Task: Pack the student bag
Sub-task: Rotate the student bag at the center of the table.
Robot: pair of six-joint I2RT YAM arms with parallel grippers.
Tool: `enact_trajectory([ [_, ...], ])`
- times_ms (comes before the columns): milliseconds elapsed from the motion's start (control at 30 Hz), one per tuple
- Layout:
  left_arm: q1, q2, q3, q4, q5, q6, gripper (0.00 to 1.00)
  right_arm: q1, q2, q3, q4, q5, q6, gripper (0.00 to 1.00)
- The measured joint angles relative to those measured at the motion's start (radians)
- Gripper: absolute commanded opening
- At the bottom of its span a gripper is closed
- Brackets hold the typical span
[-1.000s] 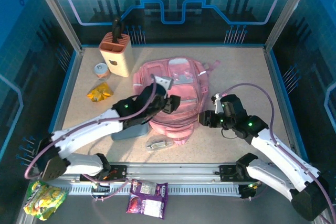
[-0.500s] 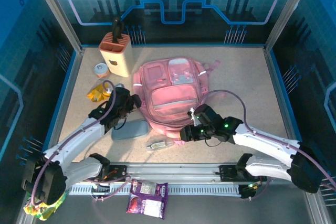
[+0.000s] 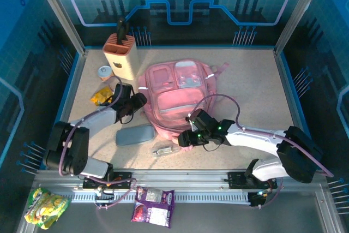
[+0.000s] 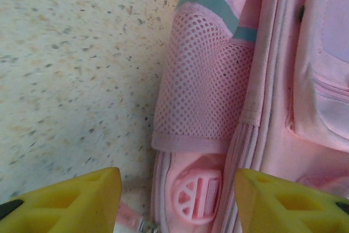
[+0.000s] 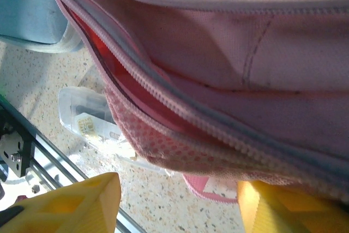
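The pink student bag [image 3: 180, 94] lies flat mid-table, pockets up. My left gripper [image 3: 139, 101] sits at its left side, open. In the left wrist view its yellow fingers [image 4: 76, 200] flank the bag's side seam and a round pink buckle [image 4: 195, 193], below the mesh side pocket [image 4: 202, 91]. My right gripper [image 3: 184, 138] is at the bag's near edge, open. In the right wrist view the bag's unzipped opening [image 5: 163, 118] hangs just above the gripper [image 5: 177, 205], and the mesh lip rests over the right fingertip [image 5: 289, 205].
A grey-blue pencil case [image 3: 135, 133] and a clear plastic packet [image 3: 162, 148] lie by the bag's near left corner. A knife block [image 3: 121, 55], a small can [image 3: 104, 72] and a yellow snack packet [image 3: 102, 95] stand at the back left. Two snack packets [image 3: 154, 205] lie past the front rail.
The left arm drew back from over the bag to its left side. The right arm swung from the bag's right side to its near edge, and its jaws widened.
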Motion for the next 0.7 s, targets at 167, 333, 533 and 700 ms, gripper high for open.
enact_trajectory([
  [167,0.0,0.117,0.032,0.05,0.027,0.001,0.49,-0.019,0.034,0.008,0.013,-0.015,0.001,0.62],
  [333,0.0,0.165,0.037,0.106,0.05,-0.019,0.24,-0.04,0.039,0.009,0.025,-0.034,0.0,0.63],
  [533,-0.007,0.19,0.041,0.159,0.079,-0.049,0.0,-0.124,0.057,0.029,0.018,-0.031,-0.053,0.67],
  [700,-0.06,0.184,0.04,0.187,0.052,-0.094,0.0,-0.277,0.103,0.07,-0.007,-0.015,-0.129,0.71],
])
